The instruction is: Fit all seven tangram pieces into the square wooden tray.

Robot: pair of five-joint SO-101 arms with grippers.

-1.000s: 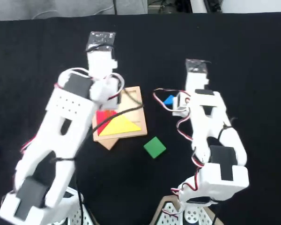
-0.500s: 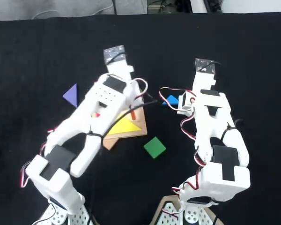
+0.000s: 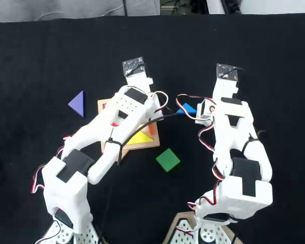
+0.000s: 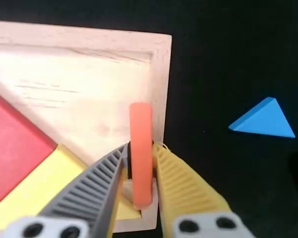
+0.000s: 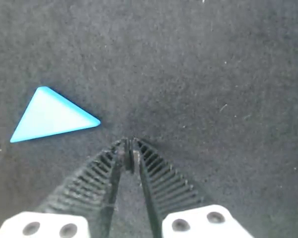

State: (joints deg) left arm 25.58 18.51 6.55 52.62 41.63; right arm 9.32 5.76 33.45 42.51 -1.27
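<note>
Seating orange pc (image 4: 140, 148) in tray (image 4: 161, 74): pinched on edge in closed left jaws, above tray wall. Next: shift inward, lay flat by yellow pc (image 4: 47, 181). Noted right jaws fully closed, empty, blue triangle (image 5: 49, 116) just beside.

Clamps the orange piece (image 4: 140, 124) in the left gripper (image 4: 141, 148), arm stretched toward the table's far edge; holds the right gripper (image 5: 128, 147) pinched together, angled downward.
</note>
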